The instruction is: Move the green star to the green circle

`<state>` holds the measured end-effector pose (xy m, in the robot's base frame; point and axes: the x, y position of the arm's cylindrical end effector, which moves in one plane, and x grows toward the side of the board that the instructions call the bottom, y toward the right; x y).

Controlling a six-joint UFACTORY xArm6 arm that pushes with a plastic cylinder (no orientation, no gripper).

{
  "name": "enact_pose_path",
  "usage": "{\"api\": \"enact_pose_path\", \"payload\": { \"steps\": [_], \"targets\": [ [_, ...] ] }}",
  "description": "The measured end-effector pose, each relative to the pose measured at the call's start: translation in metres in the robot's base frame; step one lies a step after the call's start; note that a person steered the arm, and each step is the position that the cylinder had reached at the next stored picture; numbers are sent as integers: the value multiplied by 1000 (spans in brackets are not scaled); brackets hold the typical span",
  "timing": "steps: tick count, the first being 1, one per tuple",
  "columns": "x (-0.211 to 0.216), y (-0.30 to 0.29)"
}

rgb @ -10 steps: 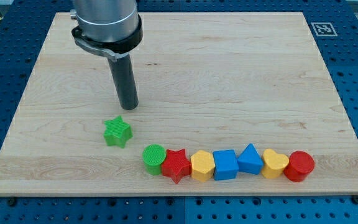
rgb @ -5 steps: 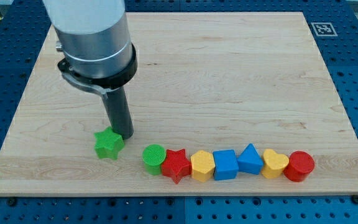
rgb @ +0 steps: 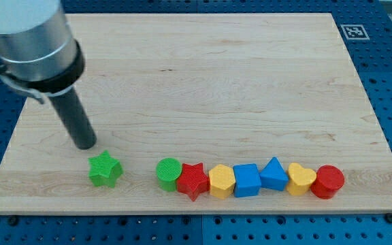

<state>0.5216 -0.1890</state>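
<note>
Since the earlier frames my tip (rgb: 86,145) has swung toward the view's left and the green star (rgb: 105,169) has slid left with it, further from the green circle (rgb: 169,170); the rod leans down from the view's top left, its end resting just above and left of the star, apart from it; no claw is fitted, only the bare rod; the circle heads a touching row running right: red star (rgb: 193,180), yellow hexagon (rgb: 221,181), blue cube (rgb: 247,180), blue triangle (rgb: 273,173), yellow heart (rgb: 301,178), red cylinder (rgb: 328,181); bare desk (rgb: 250,88) lies between star and circle; the star sits near the desk's bottom edge
</note>
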Motion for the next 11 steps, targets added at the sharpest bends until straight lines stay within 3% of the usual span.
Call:
{"api": "enact_pose_path", "payload": {
  "steps": [2,6,9,11],
  "targets": [
    [21,-26],
    [29,25],
    [38,-28],
    [59,23]
  ]
}}
